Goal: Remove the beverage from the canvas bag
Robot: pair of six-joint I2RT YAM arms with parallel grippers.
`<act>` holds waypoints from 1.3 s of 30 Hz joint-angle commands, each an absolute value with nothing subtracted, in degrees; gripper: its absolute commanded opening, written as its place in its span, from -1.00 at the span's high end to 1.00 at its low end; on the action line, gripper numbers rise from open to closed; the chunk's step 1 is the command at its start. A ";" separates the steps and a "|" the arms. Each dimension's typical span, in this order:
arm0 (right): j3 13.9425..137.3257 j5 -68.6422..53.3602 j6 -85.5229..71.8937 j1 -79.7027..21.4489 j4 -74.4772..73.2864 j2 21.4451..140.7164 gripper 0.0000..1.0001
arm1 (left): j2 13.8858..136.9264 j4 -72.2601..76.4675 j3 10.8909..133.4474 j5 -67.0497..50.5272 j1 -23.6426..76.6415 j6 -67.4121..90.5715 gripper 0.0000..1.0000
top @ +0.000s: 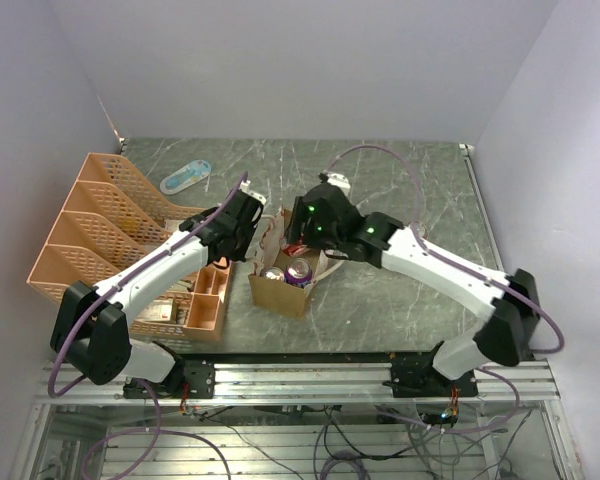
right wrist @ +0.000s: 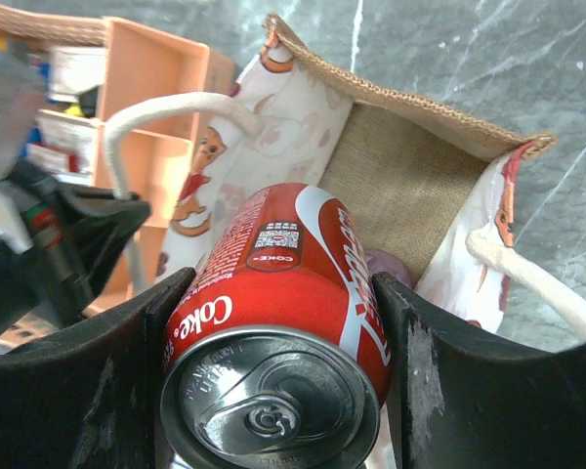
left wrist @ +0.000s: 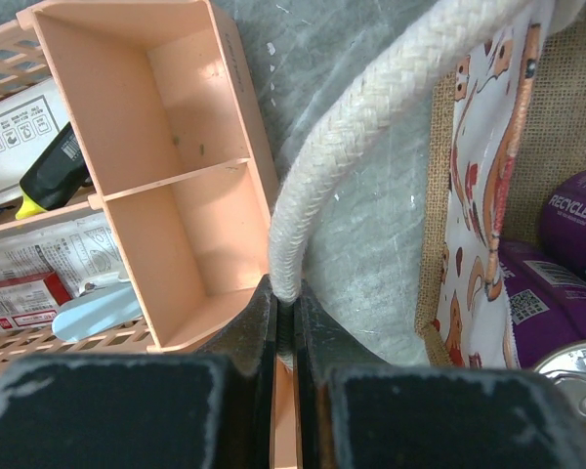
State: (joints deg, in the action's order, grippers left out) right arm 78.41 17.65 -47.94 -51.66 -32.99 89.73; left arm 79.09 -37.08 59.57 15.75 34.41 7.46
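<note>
The tan canvas bag stands at the table's middle, its mouth open, with a purple can and a silver can top inside. My left gripper is shut on one cream rope handle and holds it out to the bag's left. My right gripper is shut on a red Coke can, its fingers on either side of it, over the bag's open mouth. In the top view the right gripper is at the bag's far edge. A purple can also shows in the left wrist view.
An orange plastic tray organizer with packets and small items stands left of the bag, close to my left arm. A light blue and white object lies at the back left. The bag's second rope handle hangs on the right side.
</note>
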 commanded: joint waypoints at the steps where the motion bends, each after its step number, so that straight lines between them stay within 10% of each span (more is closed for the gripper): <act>1: 73.31 15.65 -46.06 -50.72 -18.92 79.16 1.00 | 79.25 -36.29 61.12 14.26 34.88 7.03 0.86; 14: 55.27 31.88 -36.54 -50.41 -3.54 50.24 1.00 | 79.19 -36.32 61.22 13.98 34.89 7.03 0.86; 22: 56.69 62.82 -29.19 -50.45 -15.44 52.42 0.98 | 79.27 -36.39 61.17 13.95 34.89 7.03 0.86; 30: 58.92 89.84 -53.95 -50.34 -43.70 61.48 1.00 | 79.76 -36.47 61.17 13.98 34.89 7.00 0.86; 35: 64.88 94.24 -90.48 -48.46 -78.08 69.22 1.00 | 80.06 -36.47 61.18 13.96 34.89 7.02 0.86; 39: 65.69 92.96 -91.27 -42.48 -78.88 73.81 1.00 | 80.00 -36.47 61.17 13.96 34.87 7.05 0.86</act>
